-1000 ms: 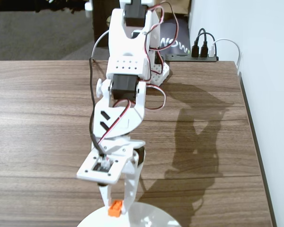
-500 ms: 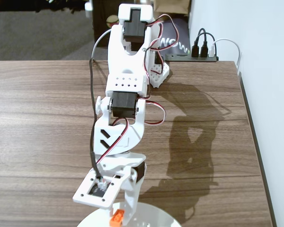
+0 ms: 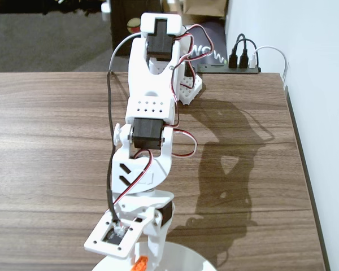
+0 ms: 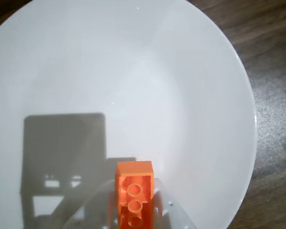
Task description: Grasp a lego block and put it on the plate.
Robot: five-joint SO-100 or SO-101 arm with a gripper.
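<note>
Gripper has the lego block clamped between its fingers, hollow underside with round tubes facing the wrist camera. Block sits above the plate, over its near half in the wrist view; can't tell whether it touches the plate surface. In the fixed view only a sliver of the block shows at the bottom edge, just below the white arm, with the plate rim poking out beside it. Plate is plain white, and it carries the hard-edged shadow of the wrist hardware at left in the wrist view. Surface is a dark wood-grain table, matte, with a long arm shadow falling to the right of the arm. Far right on the table edge there's a black power strip with black and white plugs. White wall runs along the right side; grey carpet visible beyond the far edge at left. Red, black and white wires loop along the arm's joints.
</note>
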